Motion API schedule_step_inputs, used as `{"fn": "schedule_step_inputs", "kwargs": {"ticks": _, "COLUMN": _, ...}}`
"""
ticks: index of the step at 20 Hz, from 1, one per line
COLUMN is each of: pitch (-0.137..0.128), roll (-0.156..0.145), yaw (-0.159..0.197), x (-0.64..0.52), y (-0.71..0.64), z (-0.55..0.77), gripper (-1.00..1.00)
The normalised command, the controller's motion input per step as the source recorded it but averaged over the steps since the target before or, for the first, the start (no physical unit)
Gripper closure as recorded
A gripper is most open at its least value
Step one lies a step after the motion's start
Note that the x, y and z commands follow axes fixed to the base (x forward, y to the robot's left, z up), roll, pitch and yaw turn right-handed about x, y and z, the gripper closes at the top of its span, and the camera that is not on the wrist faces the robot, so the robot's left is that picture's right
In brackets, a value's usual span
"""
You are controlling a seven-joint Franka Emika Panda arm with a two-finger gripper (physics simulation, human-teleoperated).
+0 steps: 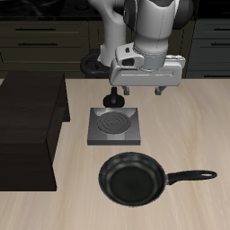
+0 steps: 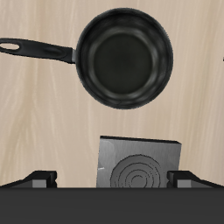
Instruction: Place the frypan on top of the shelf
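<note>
Exterior view shows your gripper (image 1: 139,91) hanging above the stove (image 1: 115,126), its fingers spread and holding nothing. Wrist view confirms it: both fingertips (image 2: 37,179) stand wide apart with only the stove (image 2: 138,164) between them. The pan (image 1: 133,178) lies flat on the table (image 1: 193,117) just in front of the stove, nearer the front edge, handle (image 1: 190,176) pointing away from the shelf (image 1: 29,130). You appear to be at the approach step; nothing is grasped yet. Next, bring the gripper forward past the stove, line the fingers across the handle (image 2: 35,50), descend and close. The shelf stands beside the stove, its flat top bare where visible.
</note>
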Motion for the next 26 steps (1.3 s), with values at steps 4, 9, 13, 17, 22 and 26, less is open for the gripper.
{"fn": "schedule_step_inputs", "kwargs": {"ticks": 4, "pitch": -0.035, "roll": 0.081, "yaw": -0.03, "x": 0.19, "y": 0.34, "z": 0.06, "gripper": -1.0}}
{"fn": "schedule_step_inputs", "kwargs": {"ticks": 9, "pitch": -0.018, "roll": 0.06, "yaw": 0.011, "x": 0.2, "y": 0.29, "z": 0.02, "gripper": -1.0}}
{"fn": "schedule_step_inputs", "kwargs": {"ticks": 13, "pitch": -0.007, "roll": -0.011, "yaw": 0.006, "x": 0.09, "y": 0.07, "z": 0.02, "gripper": -1.0}}
{"fn": "schedule_step_inputs", "kwargs": {"ticks": 17, "pitch": -0.034, "roll": -0.01, "yaw": 0.012, "x": 0.21, "y": 0.11, "z": 0.08, "gripper": -1.0}}
{"fn": "schedule_step_inputs", "kwargs": {"ticks": 22, "pitch": 0.019, "roll": 0.025, "yaw": 0.047, "x": 0.31, "y": 0.02, "z": -0.05, "gripper": -1.0}}
{"fn": "schedule_step_inputs", "kwargs": {"ticks": 26, "pitch": 0.001, "roll": -0.058, "yaw": -0.016, "x": 0.22, "y": -0.15, "z": -0.15, "gripper": -1.0}}
